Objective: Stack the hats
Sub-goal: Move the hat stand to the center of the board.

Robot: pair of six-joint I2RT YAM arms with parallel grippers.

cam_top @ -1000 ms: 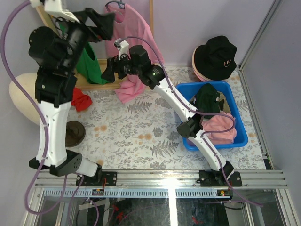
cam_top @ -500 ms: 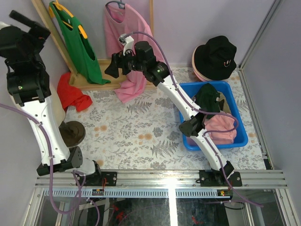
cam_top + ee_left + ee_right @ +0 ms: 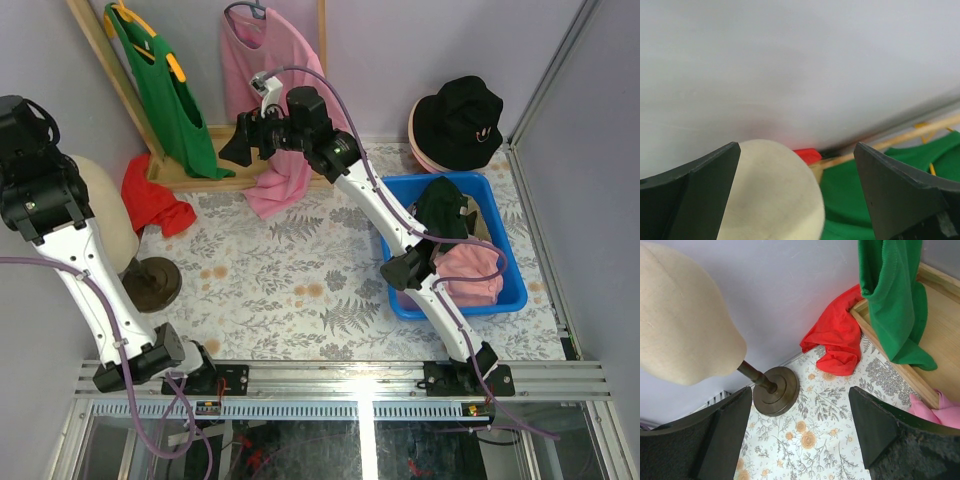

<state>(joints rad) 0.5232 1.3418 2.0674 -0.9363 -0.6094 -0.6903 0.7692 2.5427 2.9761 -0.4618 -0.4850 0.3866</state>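
A black bucket hat [image 3: 462,118] sits on top of a pink hat [image 3: 420,150] at the back right of the table. In the blue bin [image 3: 505,262] lie a dark green cap [image 3: 440,210] and a pink cap [image 3: 468,275], with a bit of tan fabric [image 3: 482,222] beside them. My right gripper [image 3: 233,143] hangs open in front of the pink T-shirt, far from the hats; nothing is between its fingers [image 3: 800,390]. My left gripper [image 3: 796,147] is open and empty, just above the cream mannequin head [image 3: 770,195] at the far left.
A wooden rack [image 3: 215,175] at the back holds a green T-shirt [image 3: 165,90] and a pink T-shirt [image 3: 265,100]. A red cloth [image 3: 155,200] lies by its left end. The mannequin head [image 3: 105,215] stands on a dark round base [image 3: 155,285].
My left arm has swung from up by the rack down and to the left, over the mannequin head, uncovering the green T-shirt. The right arm has hardly moved.
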